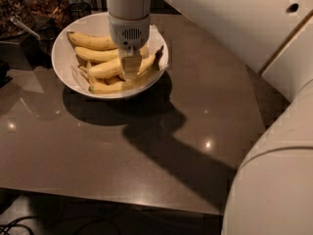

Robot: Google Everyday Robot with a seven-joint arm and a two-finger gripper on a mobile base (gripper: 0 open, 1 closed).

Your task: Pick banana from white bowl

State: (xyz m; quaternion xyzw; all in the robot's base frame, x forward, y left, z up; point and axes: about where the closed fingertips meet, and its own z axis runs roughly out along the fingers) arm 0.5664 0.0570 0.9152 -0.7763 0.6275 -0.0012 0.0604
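Note:
The white bowl stands at the back left of the dark table. It holds several yellow bananas. The longest banana lies across the middle of the pile, its dark stem tip pointing up right over the rim. My gripper reaches straight down into the bowl and sits on the middle of that banana, hiding part of it. Two shorter bananas lie behind it, and another lies under it at the front.
Dark containers with food and a spoon stand behind the bowl at the back left. My white arm and body fill the right side. The table's front edge runs along the bottom.

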